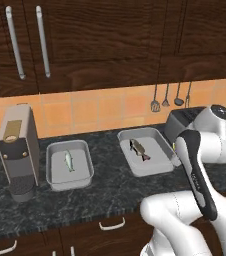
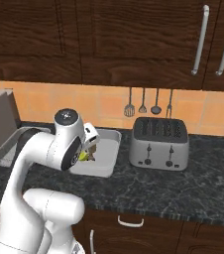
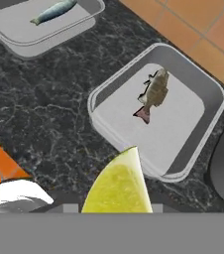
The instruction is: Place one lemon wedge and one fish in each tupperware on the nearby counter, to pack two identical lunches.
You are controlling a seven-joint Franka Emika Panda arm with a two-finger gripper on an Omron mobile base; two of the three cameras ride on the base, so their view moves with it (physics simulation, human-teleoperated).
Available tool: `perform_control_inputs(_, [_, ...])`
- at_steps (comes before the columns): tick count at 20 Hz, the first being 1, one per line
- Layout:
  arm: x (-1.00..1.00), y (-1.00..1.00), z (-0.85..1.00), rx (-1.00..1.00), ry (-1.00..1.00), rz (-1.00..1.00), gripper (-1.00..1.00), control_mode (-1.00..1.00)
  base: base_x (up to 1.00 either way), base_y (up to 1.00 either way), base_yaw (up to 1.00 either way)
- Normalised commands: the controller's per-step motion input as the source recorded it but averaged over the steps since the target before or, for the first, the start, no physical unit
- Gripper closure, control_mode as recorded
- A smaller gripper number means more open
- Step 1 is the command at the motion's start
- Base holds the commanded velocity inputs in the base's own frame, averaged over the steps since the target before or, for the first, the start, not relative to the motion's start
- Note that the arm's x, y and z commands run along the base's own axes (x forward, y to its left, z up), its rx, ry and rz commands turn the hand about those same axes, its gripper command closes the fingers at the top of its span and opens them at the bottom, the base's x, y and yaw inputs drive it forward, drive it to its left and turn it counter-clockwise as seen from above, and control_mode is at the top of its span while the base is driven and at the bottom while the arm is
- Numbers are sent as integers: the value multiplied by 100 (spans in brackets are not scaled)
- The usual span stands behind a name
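Two light-grey tupperware trays sit on the speckled counter [image 1: 110, 195]. The left tray [image 1: 81, 174] holds a silver fish [image 1: 68, 160]; the right tray [image 1: 159, 150] holds a brown fish [image 1: 138, 149]. My gripper [image 2: 88, 150] hovers just above the right tray's [image 2: 110, 149] near right edge, shut on a yellow lemon wedge [image 2: 85, 157]. In the hand view the lemon wedge [image 3: 118, 186] rises at the bottom, in front of the right tray [image 3: 176, 131] and its brown fish [image 3: 154, 92]. The left tray [image 3: 20, 32] with the silver fish [image 3: 54, 11] lies at the upper left.
A tall grey coffee machine [image 1: 19, 150] stands left of the trays. A silver toaster [image 2: 158, 144] stands right of the right tray, close to my hand. Utensils [image 2: 148, 104] hang on the orange tiled wall, under dark wood cabinets. Drawers with white handles [image 1: 111, 224] run below.
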Motion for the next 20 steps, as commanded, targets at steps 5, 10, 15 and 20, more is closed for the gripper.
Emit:
perform_control_inputs(5, [100, 6, -40, 0, 0, -12, 100, -100, 0, 0, 0])
perform_control_inputs(10, [99, 3, -48, 0, 0, -9, 100, -100, 0, 0, 0])
perform_control_inputs(15, [99, 0, -48, 0, 0, -6, 100, -100, 0, 0, 0])
perform_control_inputs(20, [90, 0, -40, 0, 0, -6, 100, -100, 0, 0, 0])
